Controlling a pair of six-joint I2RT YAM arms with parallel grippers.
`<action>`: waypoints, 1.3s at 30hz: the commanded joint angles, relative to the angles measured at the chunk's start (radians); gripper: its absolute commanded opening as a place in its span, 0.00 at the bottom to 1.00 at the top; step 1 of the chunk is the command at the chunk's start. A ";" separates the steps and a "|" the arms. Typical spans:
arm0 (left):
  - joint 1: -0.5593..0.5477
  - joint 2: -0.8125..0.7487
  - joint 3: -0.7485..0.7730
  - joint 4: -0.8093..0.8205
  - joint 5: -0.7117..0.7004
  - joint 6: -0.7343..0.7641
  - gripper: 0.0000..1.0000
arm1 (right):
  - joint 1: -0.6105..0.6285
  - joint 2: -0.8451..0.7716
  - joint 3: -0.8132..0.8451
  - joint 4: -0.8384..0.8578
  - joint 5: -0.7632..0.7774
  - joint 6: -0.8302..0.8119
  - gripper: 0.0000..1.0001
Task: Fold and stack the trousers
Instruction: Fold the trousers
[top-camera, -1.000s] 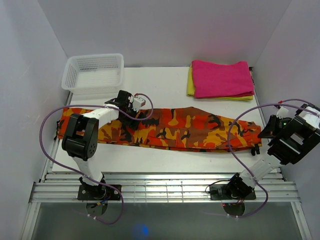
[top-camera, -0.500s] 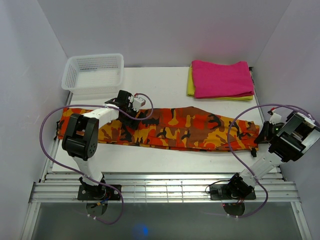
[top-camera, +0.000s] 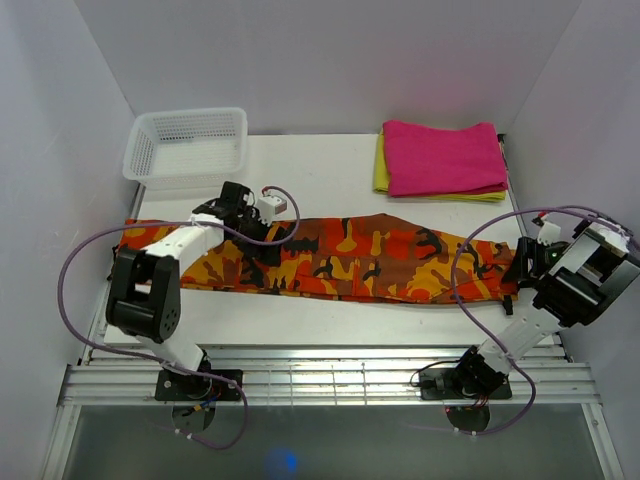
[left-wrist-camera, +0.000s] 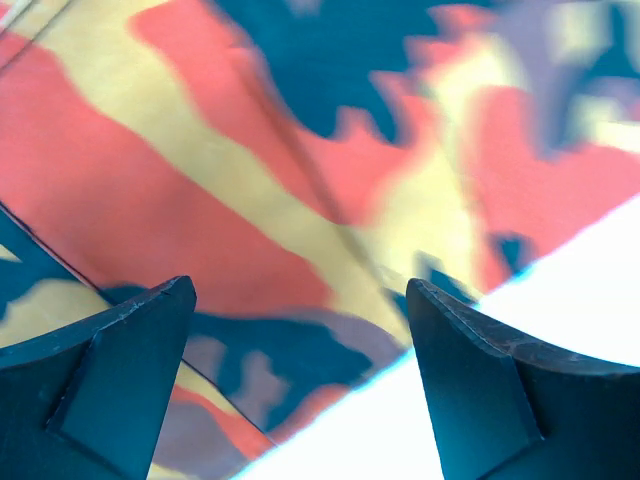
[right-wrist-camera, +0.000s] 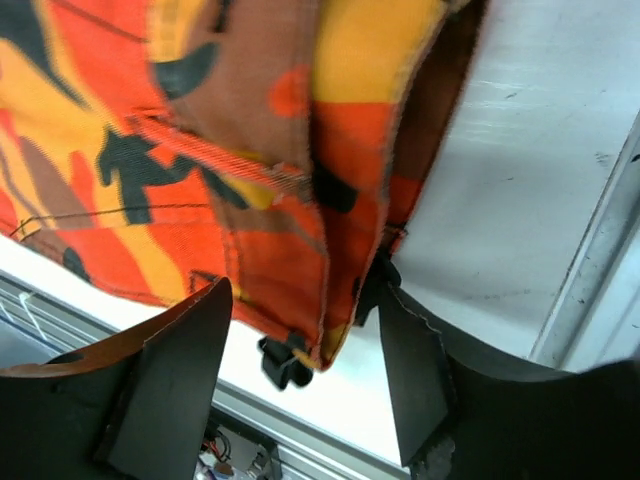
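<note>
Top external view: the trousers (top-camera: 350, 258) lie lengthwise across the table (top-camera: 340, 170), left jaws and right jaws both parted, empty. For a neat fold, each should pinch every layer before lifting.

White basket (top-camera: 186, 147); pink cloth (top-camera: 445, 157) atop yellow cloth (top-camera: 381, 166)

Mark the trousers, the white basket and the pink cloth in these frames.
trousers (top-camera: 350, 255): top external view, middle of the laid-out legs.
white basket (top-camera: 190, 150): top external view, bare floor inside it.
pink cloth (top-camera: 442, 157): top external view, centre of its top face.
</note>
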 joint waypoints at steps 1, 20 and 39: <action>-0.002 -0.225 0.007 -0.032 0.167 -0.047 0.98 | 0.029 -0.141 0.097 -0.018 -0.050 -0.044 0.67; 0.794 -0.232 0.128 -0.265 0.218 -0.028 0.98 | 0.629 -0.048 -0.024 0.295 0.080 0.220 0.80; 1.072 -0.046 0.104 -0.219 0.192 0.052 0.98 | 0.459 -0.007 -0.074 0.349 0.391 0.045 0.82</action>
